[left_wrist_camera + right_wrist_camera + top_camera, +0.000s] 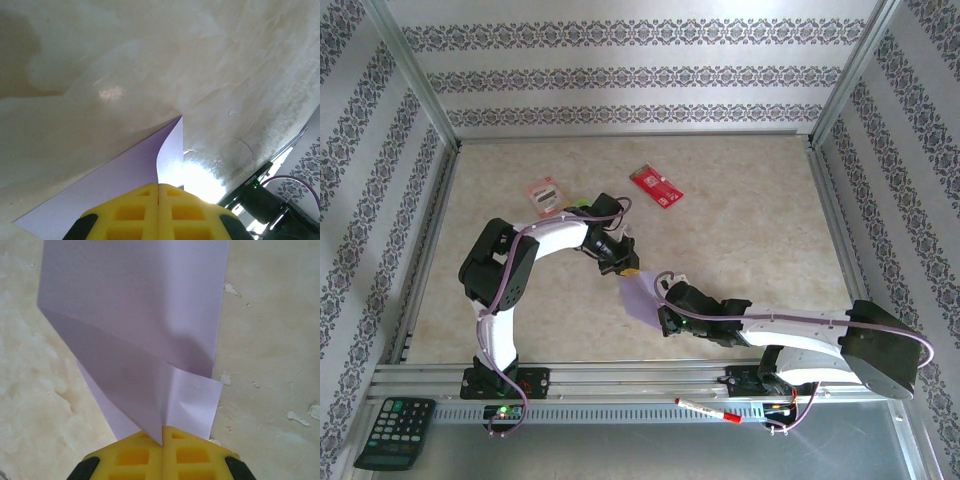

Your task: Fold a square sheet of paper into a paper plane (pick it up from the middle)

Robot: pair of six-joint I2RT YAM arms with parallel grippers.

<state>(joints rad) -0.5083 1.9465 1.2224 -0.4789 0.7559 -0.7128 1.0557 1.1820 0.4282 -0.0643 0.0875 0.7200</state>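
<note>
- Square sheet of paper [642, 297], partly folded, sits just 6 o'clock of centre on the tabletop [760, 230], between my claws.
- Left gripper [158, 186] is clamped on its 11 o'clock edge, and right gripper [163, 429] on the 5 o'clock folded corner.
- Red card [656, 186] lies at 12 o'clock, well apart; bare surface spreads toward 3 o'clock.

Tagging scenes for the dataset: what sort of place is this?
Likely a lab robot test cell, not a home: aluminium frame posts holding wallpaper-patterned panels on three sides, a marble-look tabletop, and a left arm and right arm bolted to a slotted rail at its near edge.
</note>
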